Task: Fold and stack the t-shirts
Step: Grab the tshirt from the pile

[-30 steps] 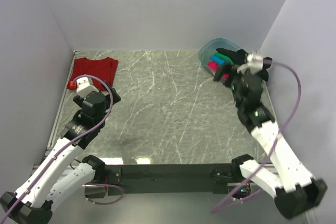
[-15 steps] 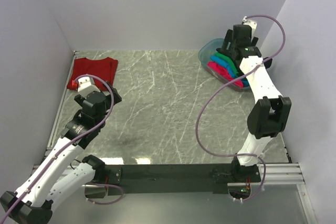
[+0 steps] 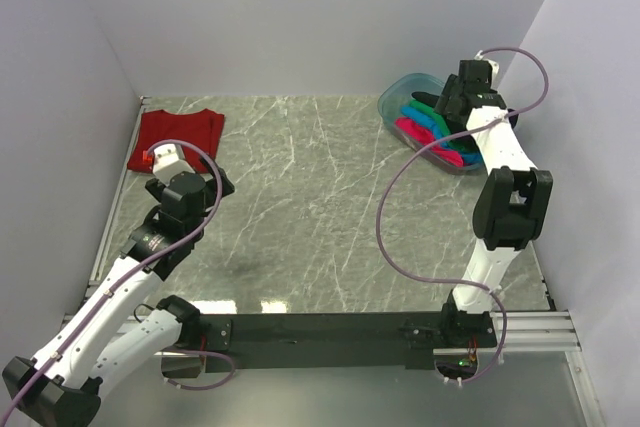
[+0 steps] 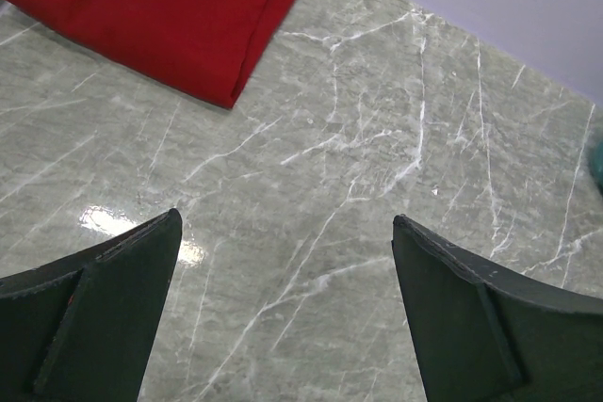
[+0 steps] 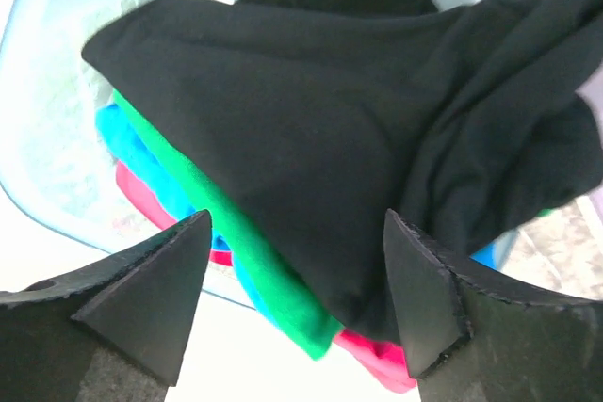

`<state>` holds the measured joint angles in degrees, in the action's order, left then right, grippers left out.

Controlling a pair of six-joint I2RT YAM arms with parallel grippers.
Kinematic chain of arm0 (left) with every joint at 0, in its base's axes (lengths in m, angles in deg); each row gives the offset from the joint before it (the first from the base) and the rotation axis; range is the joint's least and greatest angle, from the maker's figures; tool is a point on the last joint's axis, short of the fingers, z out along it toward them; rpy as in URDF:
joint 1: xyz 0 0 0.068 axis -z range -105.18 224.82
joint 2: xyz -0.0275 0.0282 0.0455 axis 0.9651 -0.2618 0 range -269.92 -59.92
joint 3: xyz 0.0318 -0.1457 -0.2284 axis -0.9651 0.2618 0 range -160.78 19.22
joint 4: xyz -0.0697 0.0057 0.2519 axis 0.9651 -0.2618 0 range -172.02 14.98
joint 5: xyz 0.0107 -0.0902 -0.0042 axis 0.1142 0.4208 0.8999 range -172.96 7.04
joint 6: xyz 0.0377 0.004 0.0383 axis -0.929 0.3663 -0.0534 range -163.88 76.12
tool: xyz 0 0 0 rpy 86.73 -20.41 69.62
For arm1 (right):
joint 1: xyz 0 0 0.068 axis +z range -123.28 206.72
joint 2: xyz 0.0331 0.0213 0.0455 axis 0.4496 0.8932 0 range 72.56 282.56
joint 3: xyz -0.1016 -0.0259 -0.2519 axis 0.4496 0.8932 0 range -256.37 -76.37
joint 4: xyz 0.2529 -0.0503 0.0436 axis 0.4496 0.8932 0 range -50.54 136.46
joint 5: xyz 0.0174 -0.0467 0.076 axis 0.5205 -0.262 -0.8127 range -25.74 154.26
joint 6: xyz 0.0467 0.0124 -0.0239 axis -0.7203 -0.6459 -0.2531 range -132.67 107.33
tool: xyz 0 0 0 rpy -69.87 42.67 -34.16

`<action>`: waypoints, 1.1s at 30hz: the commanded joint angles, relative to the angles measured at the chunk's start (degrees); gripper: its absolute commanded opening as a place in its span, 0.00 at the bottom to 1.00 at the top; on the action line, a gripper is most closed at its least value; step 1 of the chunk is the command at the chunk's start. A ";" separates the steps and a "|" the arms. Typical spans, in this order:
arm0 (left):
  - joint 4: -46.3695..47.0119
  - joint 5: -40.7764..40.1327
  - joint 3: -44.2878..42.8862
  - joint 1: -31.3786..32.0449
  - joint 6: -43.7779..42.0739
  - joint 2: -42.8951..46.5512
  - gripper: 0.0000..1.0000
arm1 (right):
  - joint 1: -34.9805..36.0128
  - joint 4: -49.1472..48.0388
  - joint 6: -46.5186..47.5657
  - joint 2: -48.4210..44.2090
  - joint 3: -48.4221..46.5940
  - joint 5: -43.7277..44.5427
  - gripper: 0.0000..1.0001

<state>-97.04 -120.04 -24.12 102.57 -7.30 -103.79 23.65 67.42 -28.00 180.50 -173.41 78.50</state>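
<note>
A folded dark red t-shirt (image 3: 178, 132) lies at the far left of the table; it also shows in the left wrist view (image 4: 160, 16). A black t-shirt (image 5: 320, 110) lies on top of green (image 5: 245, 242), blue (image 5: 122, 134) and pink (image 5: 377, 355) shirts in the tub. My right gripper (image 5: 297, 223) is open just above the black shirt, over the tub (image 3: 440, 112). My left gripper (image 4: 287, 223) is open and empty above bare table, near the red shirt, on the left side (image 3: 175, 172).
A translucent blue plastic tub (image 3: 392, 99) stands at the far right corner, its rim showing in the right wrist view (image 5: 57, 35). Grey walls close the table on three sides. A metal rail runs along the left edge (image 3: 125, 172).
My right arm has moved sideways and down over the tub, and now its gripper hangs open above the black shirt. The left arm has barely moved.
</note>
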 commanded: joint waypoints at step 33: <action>2.25 0.78 -0.35 0.20 -1.25 0.64 0.99 | 2.62 -12.14 -0.23 -30.05 11.78 -1.85 0.00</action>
<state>-96.75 -119.93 -24.12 102.57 -7.33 -103.64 22.53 62.70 -29.25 164.26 -160.38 74.41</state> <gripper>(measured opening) 0.994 0.026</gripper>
